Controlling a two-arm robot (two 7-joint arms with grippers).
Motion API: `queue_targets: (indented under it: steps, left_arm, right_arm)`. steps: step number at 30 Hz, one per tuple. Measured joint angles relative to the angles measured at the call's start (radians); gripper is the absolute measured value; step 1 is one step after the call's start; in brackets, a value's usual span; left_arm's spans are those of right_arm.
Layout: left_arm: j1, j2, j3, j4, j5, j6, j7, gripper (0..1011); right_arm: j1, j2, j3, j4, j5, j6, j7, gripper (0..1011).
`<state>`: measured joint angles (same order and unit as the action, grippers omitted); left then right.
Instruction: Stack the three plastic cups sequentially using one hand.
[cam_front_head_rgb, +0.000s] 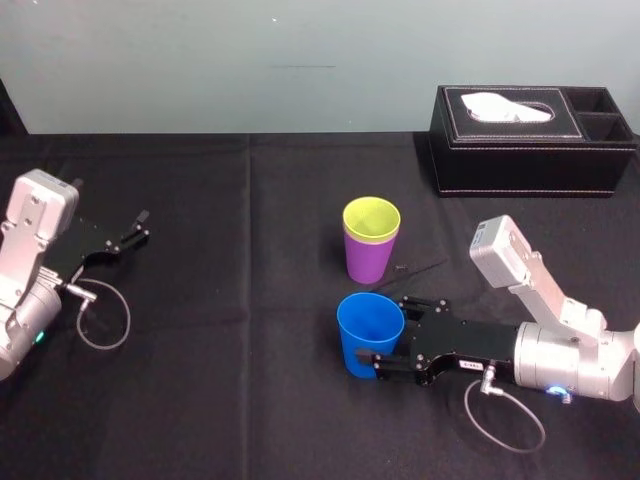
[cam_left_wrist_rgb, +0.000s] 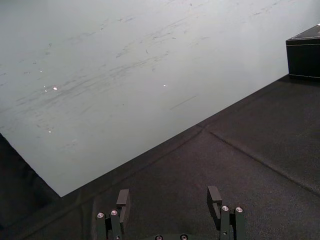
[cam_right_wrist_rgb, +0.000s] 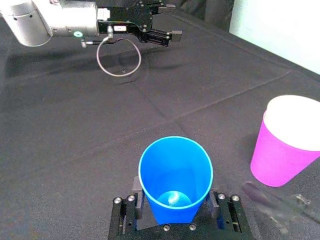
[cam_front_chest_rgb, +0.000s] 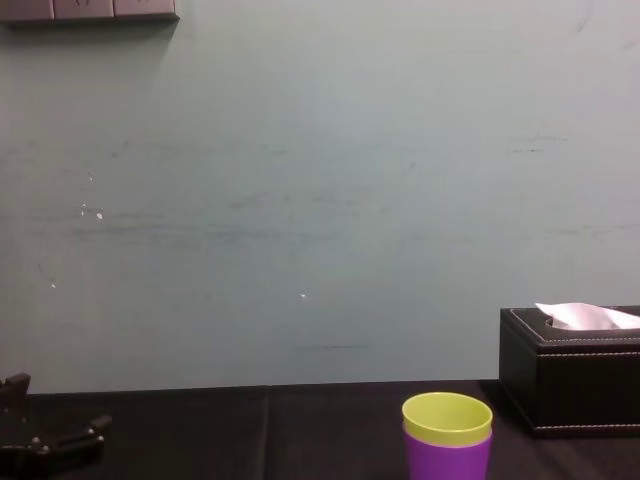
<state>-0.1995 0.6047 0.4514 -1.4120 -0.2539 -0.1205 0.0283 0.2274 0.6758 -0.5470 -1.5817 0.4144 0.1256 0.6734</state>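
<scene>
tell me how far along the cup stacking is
Done: the lime cup sits nested in the purple cup. In hand: the right gripper is closing on the blue cup, which stands beside that pair. Left: lift the blue cup and set it into the lime one. The left gripper is parked open, far off to the left.

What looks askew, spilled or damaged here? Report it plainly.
Nothing stands out. The lime cup sits straight inside the purple cup, both upright. The blue cup stands upright, with the right gripper closing on it. The left gripper is parked open at the far left, and the tissue box sits squarely at the back right.
</scene>
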Motion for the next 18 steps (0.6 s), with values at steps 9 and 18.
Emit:
queue_targets:
  steps: [9, 18]
  left_arm:
    - [0.0, 0.0, 0.0, 0.0, 0.0, 0.0, 0.0, 1012]
    - [0.0, 0.0, 0.0, 0.0, 0.0, 0.0, 0.0, 1011]
  right_arm:
    - [-0.001, 0.001, 0.001, -0.001, 0.0, -0.001, 0.0, 713]
    - [-0.001, 0.001, 0.001, -0.001, 0.0, -0.001, -0.001, 713]
